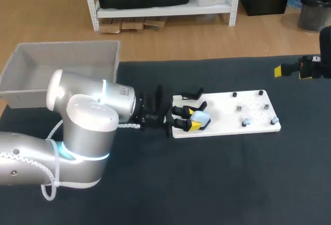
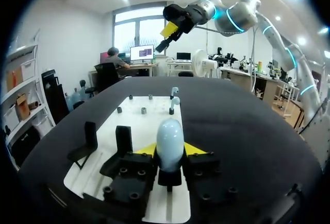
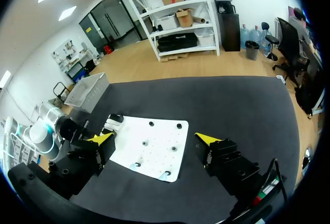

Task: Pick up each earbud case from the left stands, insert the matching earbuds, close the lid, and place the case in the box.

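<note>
A light blue earbud case (image 1: 202, 119) (image 2: 170, 134) stands upright on a black stand (image 2: 170, 176) at the near-left end of the white board (image 1: 227, 112). My left gripper (image 1: 192, 120) (image 2: 170, 150) holds it, one yellow fingertip (image 2: 147, 149) pressed against each side. Two pale earbuds (image 1: 247, 122) (image 2: 175, 96) sit on pegs at the board's far end. My right gripper (image 1: 289, 70) (image 3: 154, 139) hangs open high over the table's right side, with nothing between its fingers.
A grey box (image 1: 62, 67) (image 3: 88, 90) stands at the table's back left. Two empty black stands (image 1: 190, 94) (image 2: 90, 137) rise beside the held case. Small dark pegs (image 1: 239, 108) dot the board. My left arm (image 3: 49, 134) reaches in from the board's left end.
</note>
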Controlling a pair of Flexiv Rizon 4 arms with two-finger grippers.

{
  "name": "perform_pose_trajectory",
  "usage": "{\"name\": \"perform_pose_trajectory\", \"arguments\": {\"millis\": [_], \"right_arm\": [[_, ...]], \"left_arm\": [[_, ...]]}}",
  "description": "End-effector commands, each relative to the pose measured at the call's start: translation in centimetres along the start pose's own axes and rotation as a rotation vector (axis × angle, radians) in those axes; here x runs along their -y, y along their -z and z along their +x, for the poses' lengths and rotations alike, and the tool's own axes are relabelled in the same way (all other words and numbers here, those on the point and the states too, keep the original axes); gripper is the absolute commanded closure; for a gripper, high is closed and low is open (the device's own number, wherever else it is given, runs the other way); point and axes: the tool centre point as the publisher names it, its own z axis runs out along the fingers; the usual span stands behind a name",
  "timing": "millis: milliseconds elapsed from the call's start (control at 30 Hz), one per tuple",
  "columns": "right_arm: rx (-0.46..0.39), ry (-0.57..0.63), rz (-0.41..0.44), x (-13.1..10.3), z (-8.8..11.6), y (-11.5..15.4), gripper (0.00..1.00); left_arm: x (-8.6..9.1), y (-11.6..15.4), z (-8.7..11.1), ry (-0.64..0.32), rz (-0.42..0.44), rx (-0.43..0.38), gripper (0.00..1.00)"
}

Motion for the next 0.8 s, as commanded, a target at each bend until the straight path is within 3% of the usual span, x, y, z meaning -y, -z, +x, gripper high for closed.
{"name": "perform_pose_trajectory", "arguments": {"millis": [33,367,800], "right_arm": [[-0.001,0.002,-0.007,0.2,0.0,-0.1,0.0],[-0.001,0.002,-0.007,0.2,0.0,-0.1,0.0],[-0.001,0.002,-0.007,0.2,0.0,-0.1,0.0]], "left_arm": [[0.6,1.1,-0.6,-0.018,-0.01,0.025,1.0],[2.2,3.4,-4.6,-0.087,0.005,0.163,1.0],[2.2,3.4,-4.6,-0.087,0.005,0.163,1.0]]}}
